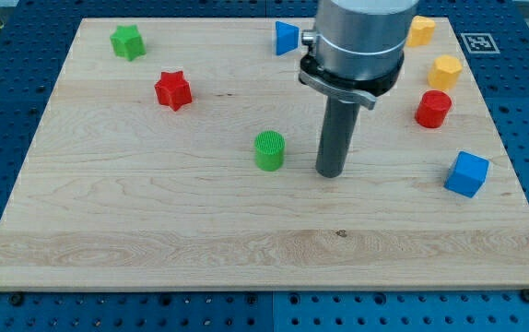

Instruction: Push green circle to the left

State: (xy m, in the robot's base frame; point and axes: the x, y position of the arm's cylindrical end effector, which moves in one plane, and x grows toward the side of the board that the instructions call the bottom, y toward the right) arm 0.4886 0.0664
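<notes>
My tip [330, 172] sits on the board [154, 231] just to the view's right of the green circle [269, 150], w/ a narrow strip of bare wood between them, so not touching. Tip is a plain dark rod, no jaws to spread or press together, & it's pinching nothing. Rod stands upright under the big grey arm housing [357, 41], which covers part of the board's top edge.

Green circle stands upright near board centre, a bit toward the view's top, ribbed top face showing. Nothing close to it on the view's left; the nearest block that way is the red star [173, 90], well apart, up & left. Green star [128, 41] is further up-left, near the top-left corner.

Blue triangle [287, 38] is at the view's top, just left of the arm housing. On the view's right side: a yellow block [421, 30] near the top edge, partly hidden by the housing, shape hard to call; a 2nd yellow block [445, 71] below it, looks roughly hexagonal; red cylinder [433, 109] just below that, close but can't tell if touching. Blue cube [467, 173] is lower right, near the board's right edge, turned at an angle. All right-side blocks are well apart from tip & green circle.
</notes>
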